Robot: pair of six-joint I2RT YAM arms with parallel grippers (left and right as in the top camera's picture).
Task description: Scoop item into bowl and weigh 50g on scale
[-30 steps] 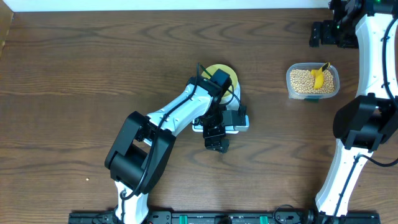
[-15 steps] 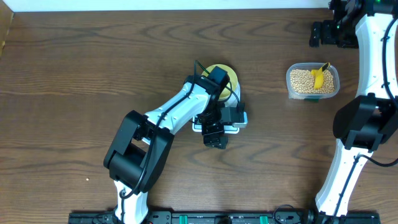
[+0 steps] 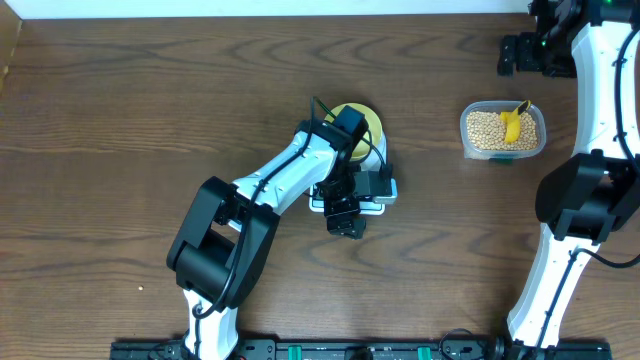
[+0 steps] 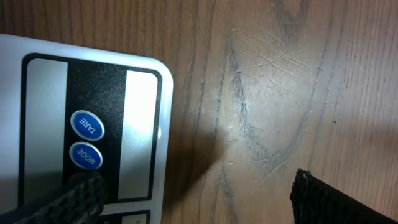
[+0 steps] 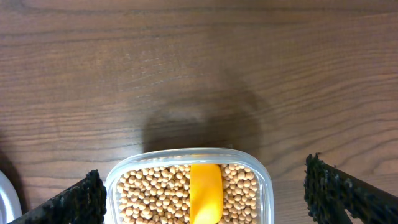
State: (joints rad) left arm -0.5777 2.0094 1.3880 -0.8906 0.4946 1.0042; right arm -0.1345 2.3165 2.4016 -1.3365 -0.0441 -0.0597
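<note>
- Scale [image 4: 140,118] corner fills the left wrist view: white body and dark panel, with a blue TARE button [image 4: 86,124] above a blue MODE button [image 4: 85,155].
- Left gripper [image 4: 196,186] is spread wide and empty. One finger [image 4: 65,198] hangs over the panel just below MODE, and the other is over bare table [image 4: 280,93].
- Pale-yellow bowl [image 3: 362,118] appears to sit on the scale's far end in the overhead view, partly hidden by the left arm.
- Beans [image 5: 155,186] lie in a clear tub [image 5: 264,180], well apart to the right, with a yellow scoop [image 5: 205,190] resting in them.
- Right gripper [image 5: 202,171] hangs beyond the tub's far side, fingers far apart, carrying nothing.
- Likely step: zeroing the scale under the bowl. Shift the fingertip onto TARE and press straight down, lightly, so the scale neither slides nor jolts the bowl. Confirm the display, unseen here, reads zero before scooping.
</note>
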